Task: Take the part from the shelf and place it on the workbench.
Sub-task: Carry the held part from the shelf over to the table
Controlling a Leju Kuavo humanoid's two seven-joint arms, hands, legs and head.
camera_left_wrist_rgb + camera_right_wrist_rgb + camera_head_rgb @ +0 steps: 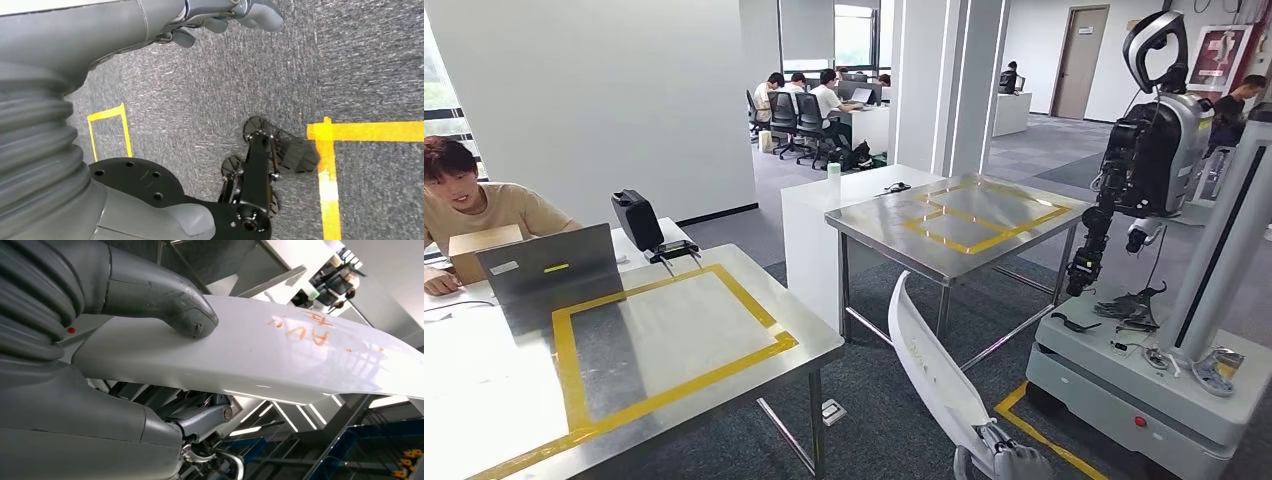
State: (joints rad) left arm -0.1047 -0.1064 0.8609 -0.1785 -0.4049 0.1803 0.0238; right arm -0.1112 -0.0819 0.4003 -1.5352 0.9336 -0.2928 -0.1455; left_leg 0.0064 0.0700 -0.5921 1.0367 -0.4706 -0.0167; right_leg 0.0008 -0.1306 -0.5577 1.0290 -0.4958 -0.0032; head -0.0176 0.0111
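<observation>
A long, curved white part (929,365) with orange writing rises from the bottom of the head view, and my right hand (1006,462) grips its lower end. In the right wrist view the thick thumb (170,305) presses on the part's glossy face (280,360), with the fingers underneath. The part hangs over the floor to the right of the steel workbench (816,348), which carries a yellow tape rectangle. My left hand (220,17) hangs over grey carpet and holds nothing, its fingers loosely apart.
A person (474,205) sits at the workbench's far left behind a laptop (549,270), with a black case (637,218) to the laptop's right. A second taped steel table (954,225) stands ahead. Another robot (1159,130) on a wheeled base stands at the right.
</observation>
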